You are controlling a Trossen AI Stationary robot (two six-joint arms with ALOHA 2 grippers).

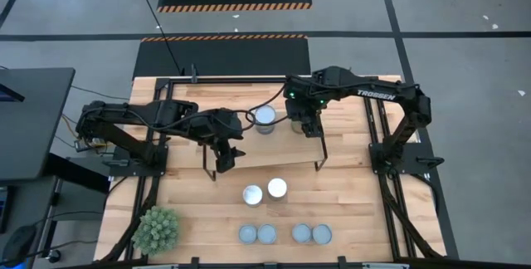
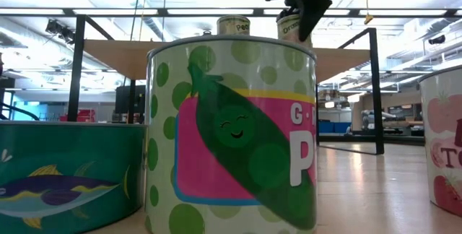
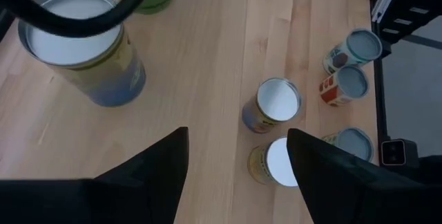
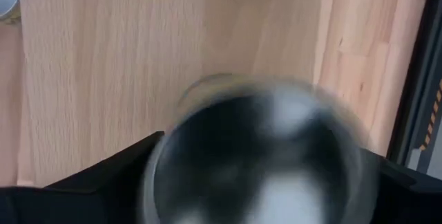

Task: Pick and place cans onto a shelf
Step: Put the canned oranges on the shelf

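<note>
1. Cans first: the right end effector [image 1: 311, 125] sits over the shelf [image 1: 286, 149], fingers opening either side of a can [image 4: 257, 158] standing upright, axis vertical, directly under the wrist.
2. We judge the coming move is straight up, away from the board, w/ the can already placed [image 1: 265, 118] just beside, toward the left arm.
3. Left end effector [image 1: 226, 159] hovers spread, empty, at the shelf's near edge.
4. Two silver-top cans [image 1: 264, 192] lie nearest it on the tabletop [image 1: 348, 211]; four grey-top cans [image 1: 284, 234] farther out.
</note>
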